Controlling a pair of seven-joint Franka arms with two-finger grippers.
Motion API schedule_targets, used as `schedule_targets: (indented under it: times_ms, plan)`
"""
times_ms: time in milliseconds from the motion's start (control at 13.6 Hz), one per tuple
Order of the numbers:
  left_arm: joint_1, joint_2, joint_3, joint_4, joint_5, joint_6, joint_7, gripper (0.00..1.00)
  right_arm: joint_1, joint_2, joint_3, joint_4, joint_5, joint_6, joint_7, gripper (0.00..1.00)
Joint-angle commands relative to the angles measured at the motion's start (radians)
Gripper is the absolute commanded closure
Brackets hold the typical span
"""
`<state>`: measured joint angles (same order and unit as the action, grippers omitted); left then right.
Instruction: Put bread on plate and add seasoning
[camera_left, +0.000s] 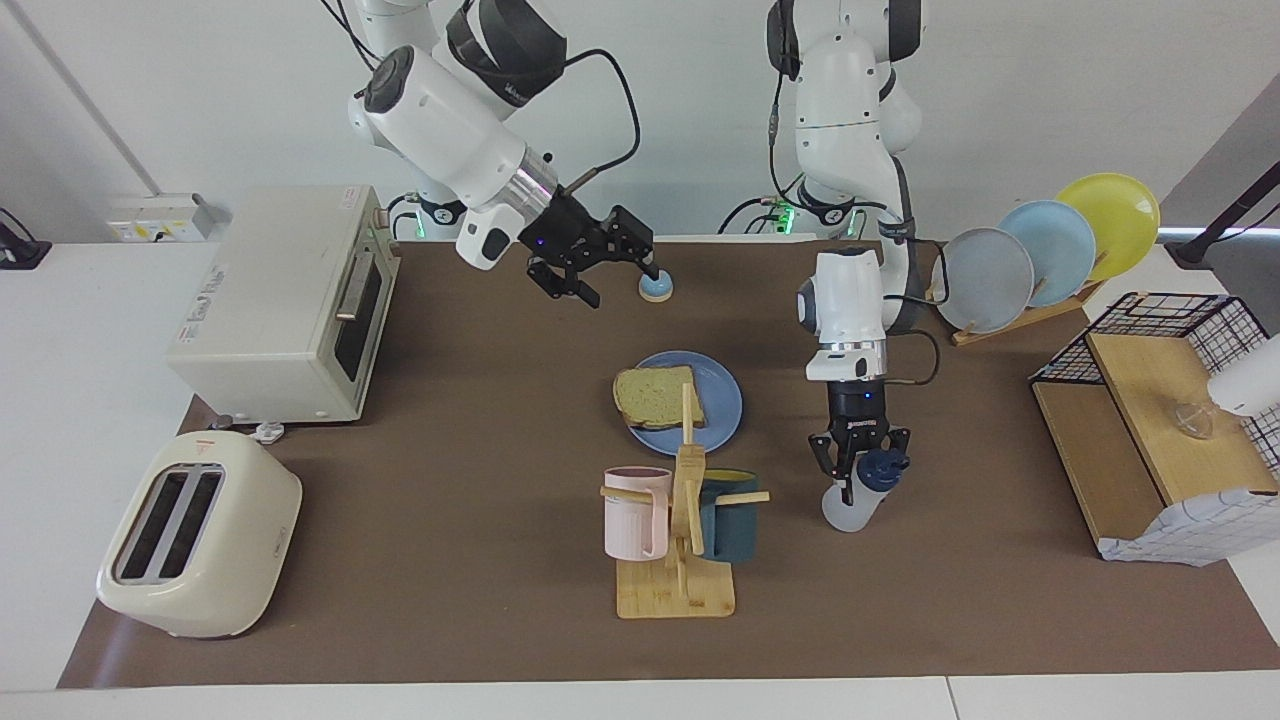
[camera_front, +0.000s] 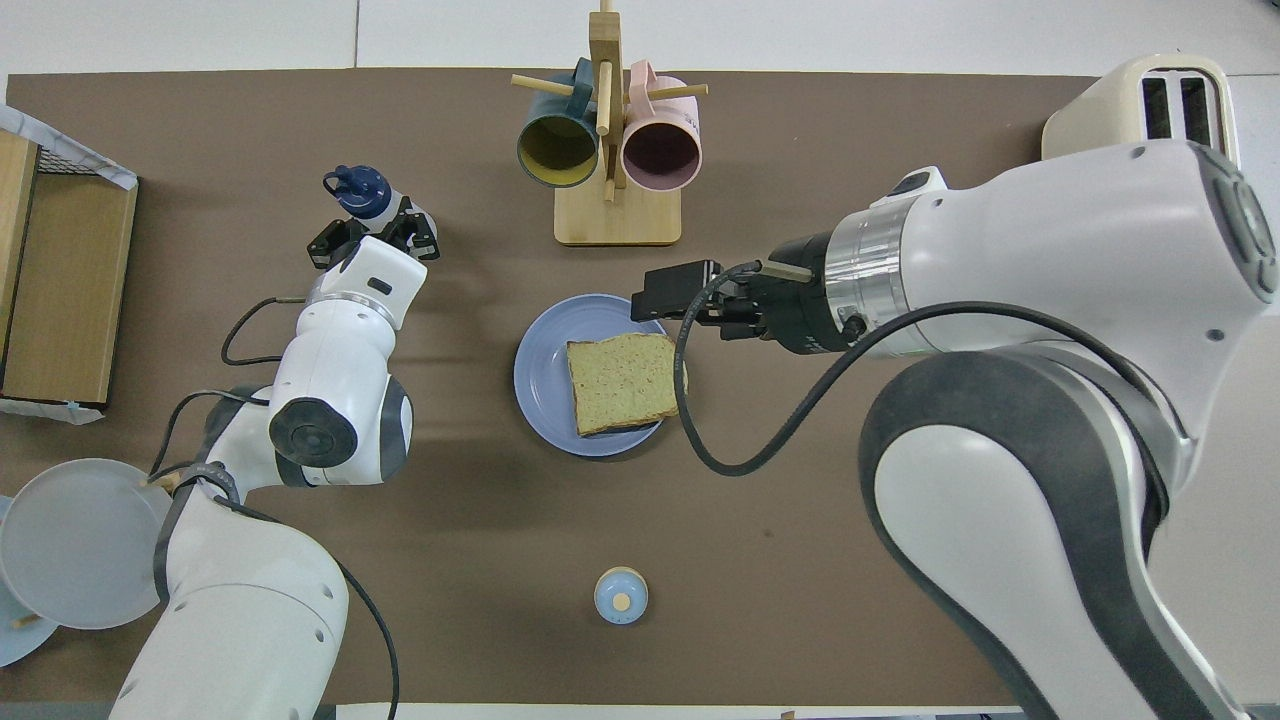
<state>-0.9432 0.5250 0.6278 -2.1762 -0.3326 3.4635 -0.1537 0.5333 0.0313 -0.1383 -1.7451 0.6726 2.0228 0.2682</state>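
Observation:
The bread (camera_left: 655, 396) (camera_front: 622, 382) lies flat on the blue plate (camera_left: 722, 400) (camera_front: 540, 378) in the middle of the table. My left gripper (camera_left: 860, 482) (camera_front: 375, 225) points down, closing around the seasoning bottle (camera_left: 845, 508) (camera_front: 358, 190). The bottle is tilted, its navy cap up and its base low by the table, beside the mug tree toward the left arm's end. My right gripper (camera_left: 598, 280) (camera_front: 655, 300) is open and empty, raised over the table by the edge of the plate.
A blue bell (camera_left: 656, 287) (camera_front: 620, 596) stands near the robots. A mug tree (camera_left: 680, 520) (camera_front: 605, 130) stands farther out than the plate. A toaster (camera_left: 200, 535) and an oven (camera_left: 280, 300) fill the right arm's end. A plate rack (camera_left: 1040, 255) and a wire shelf (camera_left: 1160, 420) fill the left arm's end.

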Motion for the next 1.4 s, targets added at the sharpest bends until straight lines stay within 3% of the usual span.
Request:
schedule_targets:
  times_ms: [0, 221, 516, 810, 1326]
  plan:
    - [0.047, -0.032, 0.003, 0.042, 0.036, -0.08, 0.061, 0.97, 0.0, -0.053, 0.022, 0.002, -0.024, -0.035, 0.133, 0.0]
    - [0.078, -0.198, 0.004, 0.116, 0.138, -0.427, 0.117, 0.98, 0.049, -0.059, 0.031, 0.002, -0.018, -0.024, 0.219, 0.01]
    - [0.07, -0.356, 0.0, 0.131, 0.139, -0.679, 0.172, 0.98, 0.054, -0.059, 0.031, 0.015, 0.025, -0.018, 0.295, 0.03]
    - [0.066, -0.529, -0.011, 0.134, 0.139, -0.973, 0.29, 0.98, 0.047, -0.059, 0.036, 0.052, 0.051, -0.023, 0.333, 0.13]
    - [0.063, -0.691, -0.132, 0.164, 0.129, -1.315, 0.376, 0.98, 0.05, -0.062, 0.036, 0.044, 0.039, -0.016, 0.325, 0.14]
